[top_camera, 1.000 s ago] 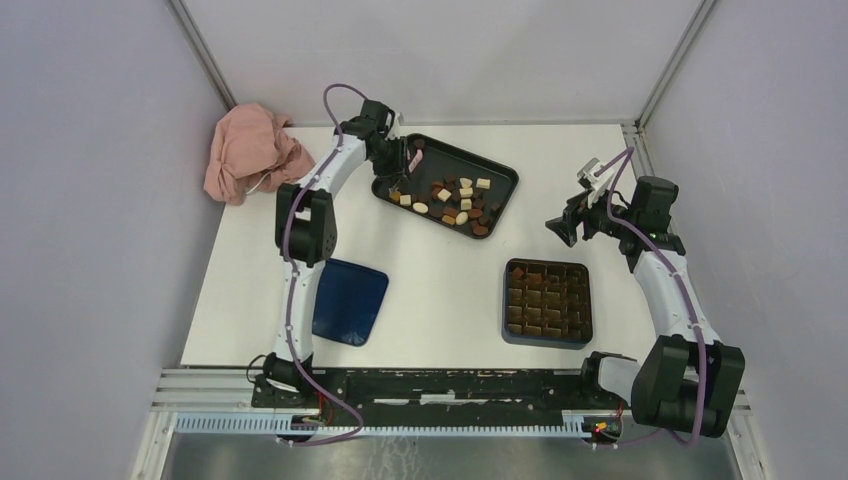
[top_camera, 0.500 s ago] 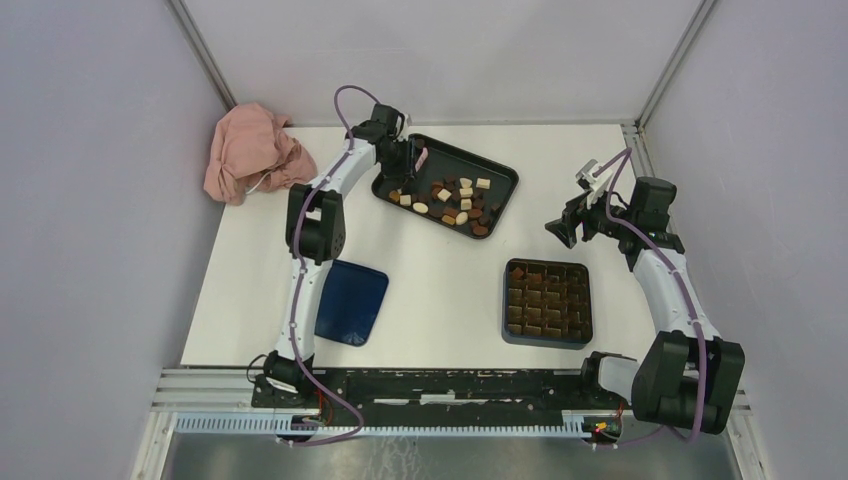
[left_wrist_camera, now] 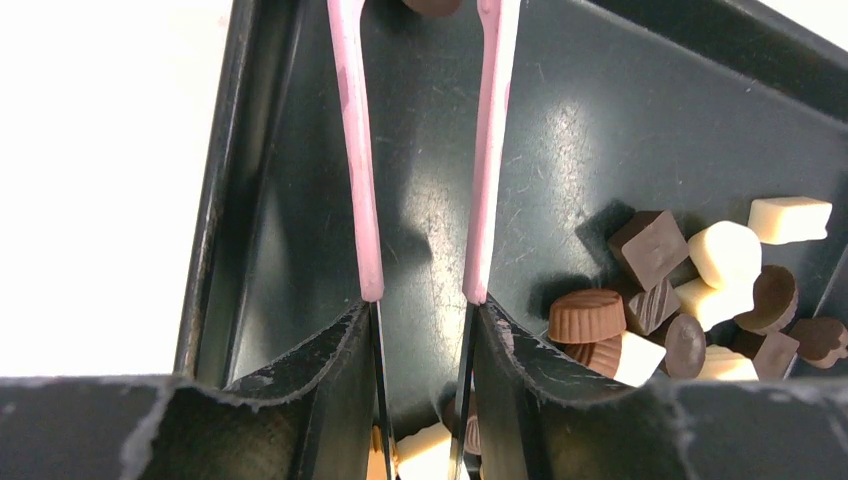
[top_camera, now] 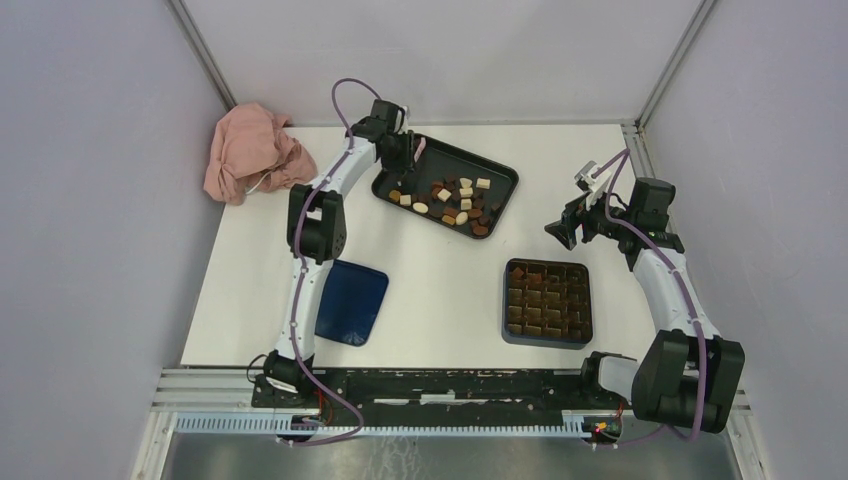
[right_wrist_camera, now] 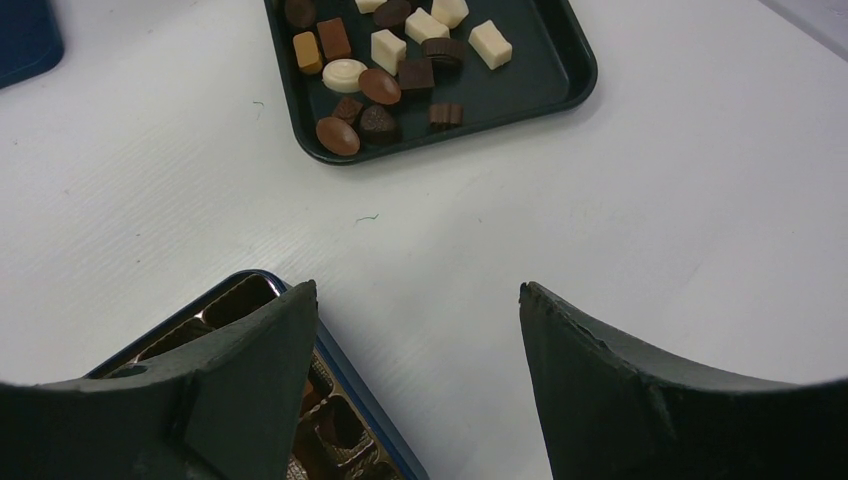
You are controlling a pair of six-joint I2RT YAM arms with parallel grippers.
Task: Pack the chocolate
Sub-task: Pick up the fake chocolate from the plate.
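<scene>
My left gripper clamps the pink tongs over the tray, left of the chocolate; my right gripper stands wide.

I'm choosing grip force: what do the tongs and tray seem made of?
The tongs: pink, smooth, matte arms, likely plastic or silicone. The tray: dark, semi-glossy, finely scratched, with soft reflections; plastic or coated metal, can't tell which.

The tray is dark and glossy, its floor finely scratched. The tongs look like smooth pink plastic. The chocolate is smooth and faintly shiny. The table is matt white. The cloth is crumpled pink fabric.
</scene>
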